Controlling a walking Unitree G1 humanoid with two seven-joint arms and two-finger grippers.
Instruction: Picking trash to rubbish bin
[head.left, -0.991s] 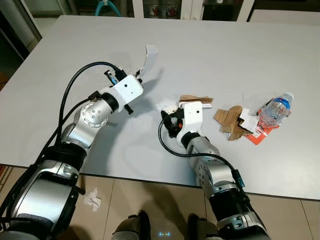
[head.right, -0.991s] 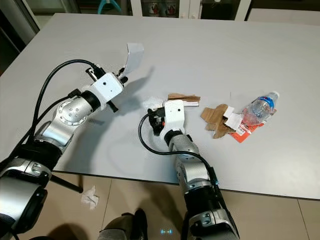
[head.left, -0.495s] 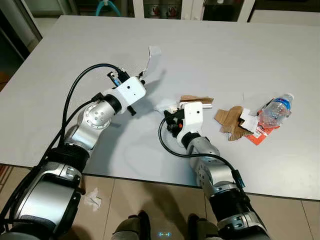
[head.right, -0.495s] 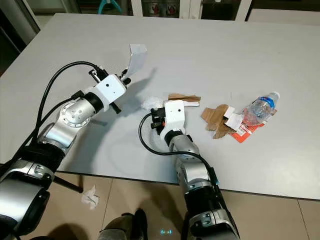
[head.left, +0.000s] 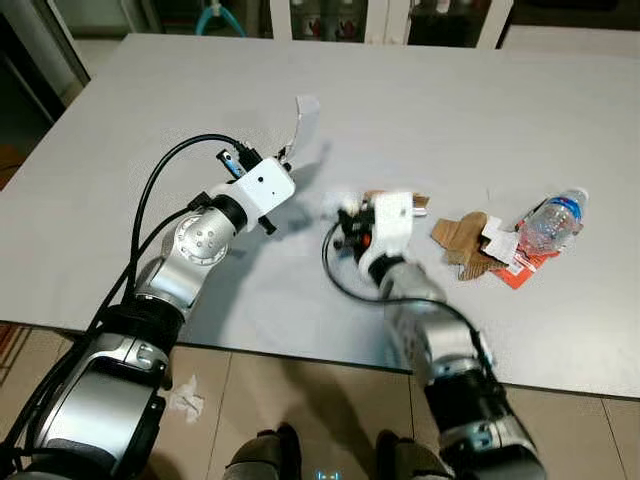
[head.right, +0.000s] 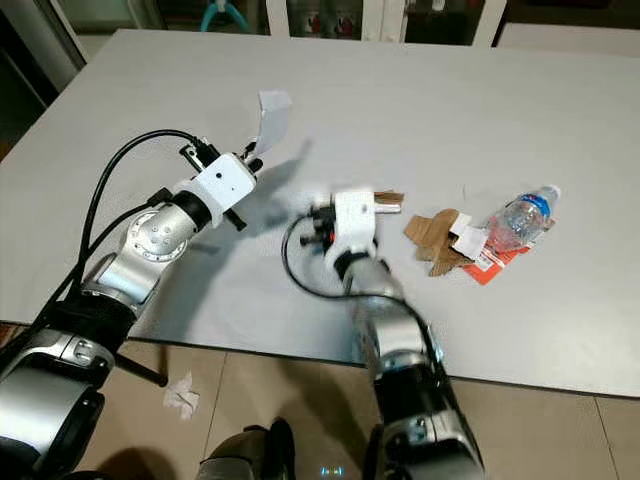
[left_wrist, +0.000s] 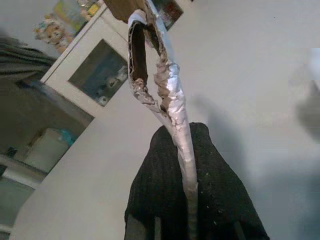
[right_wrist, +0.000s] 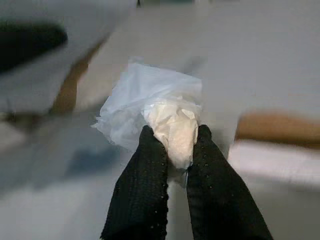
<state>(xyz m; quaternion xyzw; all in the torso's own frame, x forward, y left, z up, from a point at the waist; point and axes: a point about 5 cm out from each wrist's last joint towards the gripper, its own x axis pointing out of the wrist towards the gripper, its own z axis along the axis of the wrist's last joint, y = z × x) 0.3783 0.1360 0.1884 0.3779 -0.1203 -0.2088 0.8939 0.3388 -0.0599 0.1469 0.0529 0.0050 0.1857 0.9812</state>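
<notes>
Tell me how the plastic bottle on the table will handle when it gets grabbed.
The plastic bottle lies on its side by the orange wrapper, so a nudge may well roll it. It looks clear and crumpled, so probably empty, light, and apt to give under the fingers. Its smooth wall could slip in a loose pinch.

A pale grey matte tabletop (head.left: 480, 110) carries a brown torn corrugated cardboard scrap (head.left: 458, 238) and a clear crumpled plastic bottle with a blue label and white cap (head.left: 552, 217), lying on a bright orange-red flat wrapper (head.left: 520, 270). The black ribbed left gripper (left_wrist: 186, 175) clasps a white-faced strip of cardboard with a brown torn core (left_wrist: 167, 82), white against the grey in the head views. The black right gripper (right_wrist: 176, 150) pinches a white crumpled tissue wad, creamier at its centre (right_wrist: 160, 110); below, beige floor tiles (head.left: 290, 400) hold another white crumpled tissue (head.left: 186, 399).
</notes>
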